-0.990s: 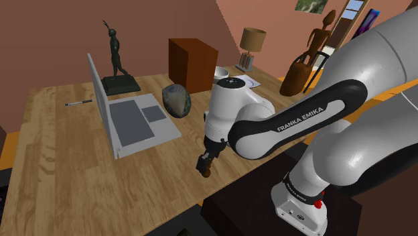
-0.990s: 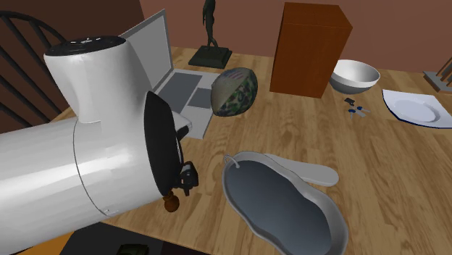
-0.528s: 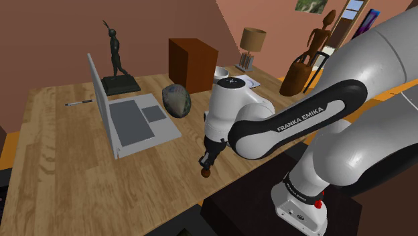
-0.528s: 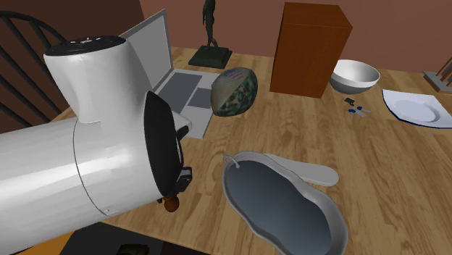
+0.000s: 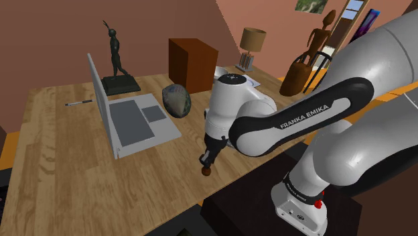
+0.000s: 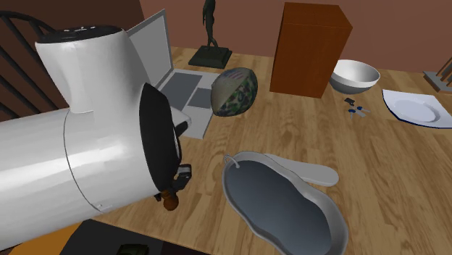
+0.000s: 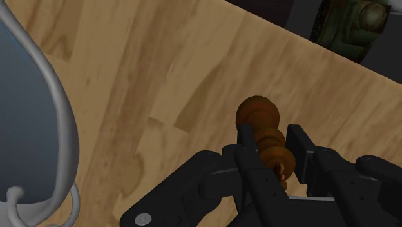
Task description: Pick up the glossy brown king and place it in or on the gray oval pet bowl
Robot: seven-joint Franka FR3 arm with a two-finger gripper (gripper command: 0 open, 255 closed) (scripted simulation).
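A wooden table [image 5: 60, 154] carries everything. In the second exterior view, take the camouflage-patterned helmet [image 6: 234, 90] as the dial's centre. An open grey laptop [image 6: 170, 80] lies at 9 o'clock, just beside it. A dark statuette [image 6: 210, 32] on a square base stands at 11. A brown box [image 6: 310, 47] stands at 2. A white bowl [image 6: 355, 74] and, farther out, a white plate [image 6: 413, 107] sit at 3. The grey pet bowl [image 6: 275, 199] lies at 5. In the shoulder view a pen [image 5: 79, 102] lies at about 10 o'clock from the laptop.
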